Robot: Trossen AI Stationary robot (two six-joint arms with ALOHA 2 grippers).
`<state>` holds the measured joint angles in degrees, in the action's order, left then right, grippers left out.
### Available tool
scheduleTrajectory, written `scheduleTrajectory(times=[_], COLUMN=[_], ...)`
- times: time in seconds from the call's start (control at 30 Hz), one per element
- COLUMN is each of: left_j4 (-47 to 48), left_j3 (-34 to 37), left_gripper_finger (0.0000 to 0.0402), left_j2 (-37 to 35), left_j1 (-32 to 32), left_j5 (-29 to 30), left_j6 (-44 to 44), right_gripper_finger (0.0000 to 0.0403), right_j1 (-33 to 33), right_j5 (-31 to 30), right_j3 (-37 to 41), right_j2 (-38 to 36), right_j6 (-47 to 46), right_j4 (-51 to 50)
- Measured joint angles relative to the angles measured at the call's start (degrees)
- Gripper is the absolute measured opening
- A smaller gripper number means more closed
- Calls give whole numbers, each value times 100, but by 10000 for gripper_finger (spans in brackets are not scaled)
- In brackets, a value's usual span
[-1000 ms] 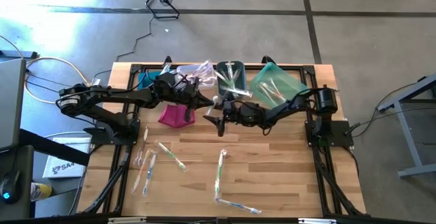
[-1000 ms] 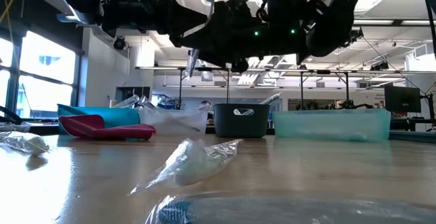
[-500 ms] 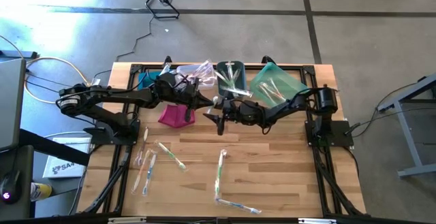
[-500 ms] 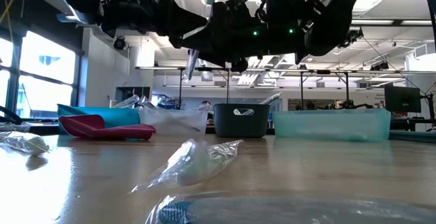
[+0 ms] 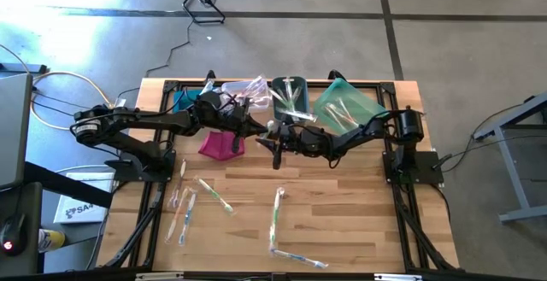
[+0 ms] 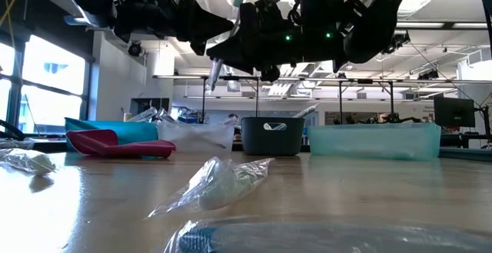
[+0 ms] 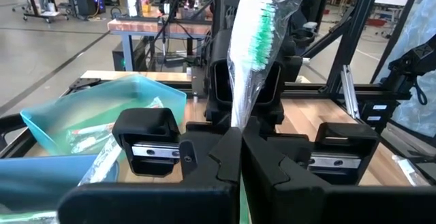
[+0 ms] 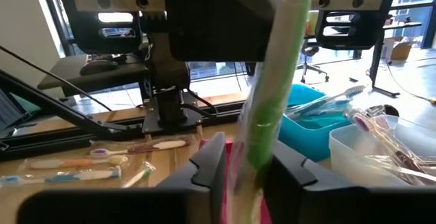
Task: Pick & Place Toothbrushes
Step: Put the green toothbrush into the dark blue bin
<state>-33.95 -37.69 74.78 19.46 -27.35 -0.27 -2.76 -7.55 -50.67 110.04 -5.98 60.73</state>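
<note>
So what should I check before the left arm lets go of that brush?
1. Left gripper jaws shut on the wrapped green toothbrush: ok.
2. Right gripper lined up on the same toothbrush: ok.
3. Right arm's hold firm enough to take it: cannot tell.
4. Toothbrush held well above the table: ok.
5. Teal bin within the right arm's reach: ok, likely.
6. Loose toothbrushes all off the table: not ok.

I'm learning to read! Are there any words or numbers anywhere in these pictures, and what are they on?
"SA": start of a word on the white box on the floor left of the table; the remaining letters are too small to read.
Grey bin: a handle slot in its front, no writing.
Nothing else is readable.
</note>
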Motion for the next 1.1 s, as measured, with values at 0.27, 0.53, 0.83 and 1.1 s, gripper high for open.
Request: scheduleTrajectory(times=[0.27,0.53,0.83,1.1], left_j4=[81,119,133,117], left_j3=[0,0,0,0], left_gripper_finger=[0,0,0,0], left_j2=[0,0,0,-1], left_j1=[0,0,0,0], left_j5=[2,118,138,156], left_j6=[0,0,0,-10], right_gripper_finger=[17,19,15,15], right_j1=[0,0,-2,0], right_j5=[-48,-61,-57,-52], right_j3=[3,4,4,4], right_j2=[0,0,0,-2], right_j6=[0,-2,-44,-46], right_j4=[-31,-53,-62,-66])
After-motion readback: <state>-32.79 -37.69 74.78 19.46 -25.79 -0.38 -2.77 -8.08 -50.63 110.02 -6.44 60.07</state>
